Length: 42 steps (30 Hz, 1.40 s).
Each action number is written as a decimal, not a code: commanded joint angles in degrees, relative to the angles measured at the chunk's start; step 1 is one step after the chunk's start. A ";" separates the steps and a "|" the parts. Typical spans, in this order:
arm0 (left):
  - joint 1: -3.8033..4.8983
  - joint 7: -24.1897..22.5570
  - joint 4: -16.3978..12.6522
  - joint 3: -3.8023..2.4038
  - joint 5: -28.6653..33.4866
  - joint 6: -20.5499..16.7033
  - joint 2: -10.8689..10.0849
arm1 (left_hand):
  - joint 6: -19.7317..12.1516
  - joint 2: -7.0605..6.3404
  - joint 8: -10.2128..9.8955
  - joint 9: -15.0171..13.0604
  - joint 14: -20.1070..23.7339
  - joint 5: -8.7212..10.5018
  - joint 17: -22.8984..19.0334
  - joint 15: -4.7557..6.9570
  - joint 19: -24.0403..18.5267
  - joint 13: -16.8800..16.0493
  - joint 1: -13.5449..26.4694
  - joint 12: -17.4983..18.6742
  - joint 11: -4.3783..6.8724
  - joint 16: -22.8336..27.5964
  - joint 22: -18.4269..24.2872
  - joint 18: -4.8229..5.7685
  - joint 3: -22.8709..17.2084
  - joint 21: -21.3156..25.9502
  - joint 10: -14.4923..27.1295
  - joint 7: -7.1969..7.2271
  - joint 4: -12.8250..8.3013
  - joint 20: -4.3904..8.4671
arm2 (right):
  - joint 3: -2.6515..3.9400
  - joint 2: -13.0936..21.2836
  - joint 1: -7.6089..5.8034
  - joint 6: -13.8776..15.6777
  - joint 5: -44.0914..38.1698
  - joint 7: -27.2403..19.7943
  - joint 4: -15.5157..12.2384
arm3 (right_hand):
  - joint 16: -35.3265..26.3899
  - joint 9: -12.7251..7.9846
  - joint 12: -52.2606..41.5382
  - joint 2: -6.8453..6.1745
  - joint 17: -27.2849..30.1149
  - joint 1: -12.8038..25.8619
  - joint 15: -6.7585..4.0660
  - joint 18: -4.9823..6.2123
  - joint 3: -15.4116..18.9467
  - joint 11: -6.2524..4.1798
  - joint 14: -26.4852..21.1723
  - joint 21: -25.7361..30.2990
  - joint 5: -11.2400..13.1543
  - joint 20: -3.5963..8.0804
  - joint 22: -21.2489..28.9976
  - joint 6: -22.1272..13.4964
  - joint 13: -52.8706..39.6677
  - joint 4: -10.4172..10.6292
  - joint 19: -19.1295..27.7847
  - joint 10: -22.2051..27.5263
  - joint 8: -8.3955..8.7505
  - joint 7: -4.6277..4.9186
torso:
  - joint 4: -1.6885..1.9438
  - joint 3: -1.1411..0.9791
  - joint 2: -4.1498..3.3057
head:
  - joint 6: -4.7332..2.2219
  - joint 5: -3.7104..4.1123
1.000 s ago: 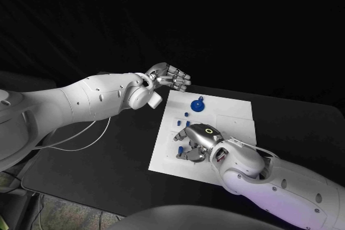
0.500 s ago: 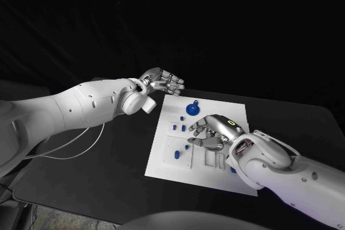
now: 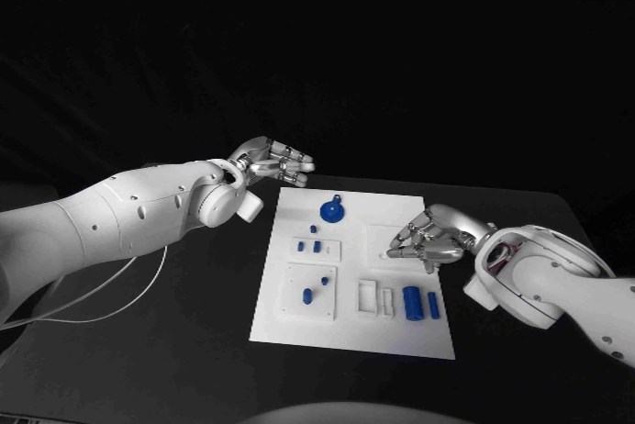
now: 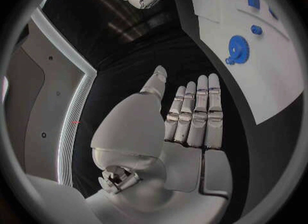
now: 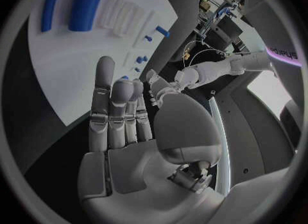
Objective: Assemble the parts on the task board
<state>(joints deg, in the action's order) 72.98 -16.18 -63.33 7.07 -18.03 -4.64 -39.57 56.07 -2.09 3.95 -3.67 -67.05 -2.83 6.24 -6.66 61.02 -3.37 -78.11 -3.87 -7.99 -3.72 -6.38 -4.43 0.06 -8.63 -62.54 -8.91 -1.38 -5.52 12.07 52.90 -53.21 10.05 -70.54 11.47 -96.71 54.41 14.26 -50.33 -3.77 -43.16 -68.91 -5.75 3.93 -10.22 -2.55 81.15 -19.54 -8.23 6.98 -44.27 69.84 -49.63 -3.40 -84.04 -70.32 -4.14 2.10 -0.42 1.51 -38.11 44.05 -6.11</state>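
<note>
The white task board (image 3: pixel 364 337) lies mid-table. On it are a blue gear (image 3: pixel 332 209) at the far end, small blue pieces (image 3: pixel 308 296) on its left half, and two blue cylinders (image 3: pixel 413 304) near the right. My left hand (image 3: pixel 272 162) hovers off the board's far left corner; the left wrist view shows this hand (image 4: pixel 186 126) flat and holding nothing, with the gear (image 4: pixel 237 47) beyond it. My right hand (image 3: pixel 434 236) is at the board's right edge. In the right wrist view the right hand (image 5: pixel 122 121) has straight fingers and holds nothing, with a thick cylinder (image 5: pixel 87 5) ahead.
Black table (image 3: pixel 198 323) surrounds the board on all sides. A thin white cable (image 3: pixel 93 291) hangs under my left arm over the table's left part. White slotted blocks (image 3: pixel 374 299) sit on the board beside the cylinders.
My right hand has drawn back from over the board's middle to its right edge, uncovering the blue cylinders. The camera view has shifted; my left hand stays by the far left corner.
</note>
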 commanded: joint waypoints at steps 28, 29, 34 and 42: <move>-0.80 -0.60 -0.90 -0.04 -0.52 -0.13 -1.16 | -2.11 -5.70 -0.10 -0.05 0.05 0.06 -0.84 -0.10 -1.76 -0.06 3.51 0.23 0.10 0.09 1.55 2.15 4.29 2.38 -0.42 0.39 12.36 -0.12 | -1.38 1.71 0.09 -16.14 7.85 27.33 -1.68 | 4.50 10.45 -3.92 -2.74 -21.47 4.31 0.63 0.02 -6.68 0.72 2.35 -3.04 4.74 -0.53 -7.68 -5.24 -16.04 3.91 -1.18 -3.77 0.49 0.94 | -0.95 0.36 1.19 | 1.86 1.40; -0.81 -0.54 -0.89 -0.04 -0.51 -0.07 -1.14 | -2.10 -5.69 -0.10 -0.05 0.05 0.06 -0.84 -0.10 -1.75 -0.06 3.51 0.23 0.10 0.10 1.55 2.15 4.29 2.38 -0.42 0.39 12.36 -0.12 | -1.45 1.58 0.10 -16.21 7.75 27.49 -1.60 | 4.63 10.47 -3.96 -2.82 -21.72 4.35 0.64 0.08 -6.70 0.72 2.31 -3.10 4.80 -0.53 -7.90 -5.26 -16.18 3.95 -1.10 -3.78 0.50 0.93 | -0.92 0.38 1.20 | 1.88 1.40; -0.82 -0.21 -0.86 -0.03 -0.48 0.32 -1.02 | -2.06 -5.48 -0.12 -0.04 0.06 0.06 -0.86 -0.11 -1.70 -0.06 3.80 0.23 0.07 0.10 1.58 2.12 4.35 2.42 -0.45 0.04 12.60 -0.14 | -2.29 0.59 0.10 -17.45 6.76 28.70 -0.87 | 4.62 10.07 -3.47 -3.59 -22.26 5.39 0.80 0.15 -6.55 0.92 2.32 -3.19 5.30 -0.68 -8.78 -5.94 -16.30 5.37 -0.85 -3.58 0.53 1.20 | -0.97 0.36 1.17 | 2.16 1.39; -0.83 -0.08 -0.89 -0.03 -0.47 0.83 -1.04 | -2.05 -5.51 -0.11 -0.04 0.08 0.06 -0.87 -0.12 -1.65 -0.06 3.92 0.23 0.05 0.11 1.59 2.09 4.39 2.45 -0.44 -0.02 12.81 -0.15 | -3.17 -0.76 0.15 -17.37 4.94 29.06 -0.07 | 4.28 8.66 -2.94 -4.68 -22.54 6.18 0.85 0.18 -6.66 1.00 2.37 -2.98 5.45 -0.70 -9.42 -6.02 -16.31 7.32 -0.79 -3.55 0.51 1.35 | -0.97 0.18 1.11 | 2.29 1.15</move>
<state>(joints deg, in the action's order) 72.17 -16.10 -64.07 7.08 -18.62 -4.66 -40.69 53.94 -7.76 3.95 -3.67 -67.05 -2.83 5.46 -6.66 59.38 -3.37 -74.41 -3.87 -7.87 -3.72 -4.87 -2.62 4.44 -6.53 -63.24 -8.60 11.11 -5.73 8.94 52.35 -53.14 -6.00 -63.64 39.12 -96.88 58.92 22.99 -53.64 -8.11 -65.64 -62.77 -5.01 3.92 -16.80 -1.85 83.12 -22.61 -3.11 6.54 -53.62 63.99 -65.95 3.61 -84.03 -73.93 -3.77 3.33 -1.38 1.78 -36.95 46.31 -4.89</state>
